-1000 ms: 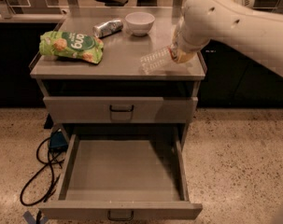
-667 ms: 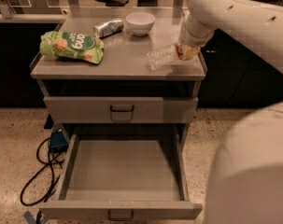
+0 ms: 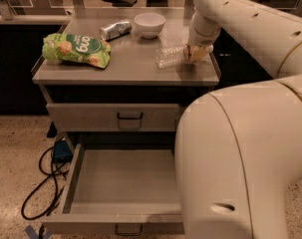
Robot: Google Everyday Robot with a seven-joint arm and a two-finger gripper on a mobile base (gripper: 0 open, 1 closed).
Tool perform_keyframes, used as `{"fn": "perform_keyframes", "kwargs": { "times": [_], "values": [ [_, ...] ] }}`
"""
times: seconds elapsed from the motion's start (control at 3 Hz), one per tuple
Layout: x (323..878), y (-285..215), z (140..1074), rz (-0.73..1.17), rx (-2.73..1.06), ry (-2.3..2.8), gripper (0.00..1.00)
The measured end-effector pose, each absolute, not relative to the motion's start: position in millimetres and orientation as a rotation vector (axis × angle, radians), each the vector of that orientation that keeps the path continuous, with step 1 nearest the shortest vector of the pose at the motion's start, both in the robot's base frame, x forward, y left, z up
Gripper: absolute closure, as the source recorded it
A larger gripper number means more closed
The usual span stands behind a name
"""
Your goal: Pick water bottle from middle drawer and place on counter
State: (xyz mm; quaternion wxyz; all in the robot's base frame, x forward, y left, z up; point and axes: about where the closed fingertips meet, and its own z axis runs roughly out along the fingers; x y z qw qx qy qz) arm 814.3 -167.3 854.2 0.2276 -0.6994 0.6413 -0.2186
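The water bottle, clear and ribbed, lies on its side at the right of the counter, neck pointing right. My gripper is opening at its right end, low over the counter top, with the wrist coming down from above. The middle drawer stands pulled out below with nothing in it; its small black handle is at the front edge. A thick link of my arm hides the drawer's right part.
A green snack bag lies on the counter's left. A silvery can and a white bowl sit at the back. A closed taller-fronted drawer is above the open one. A black cable lies on the floor at left.
My gripper has carried the bottle a little to the right and back, lower onto the counter. A large arm link has swung into the right foreground.
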Motion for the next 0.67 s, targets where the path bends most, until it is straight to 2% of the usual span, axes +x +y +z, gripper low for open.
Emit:
{"fn": "perform_keyframes", "kwargs": {
  "times": [0.67],
  "values": [
    [814.2, -167.4, 854.6, -0.603, -1.926, 1.766, 0.35]
  ]
}}
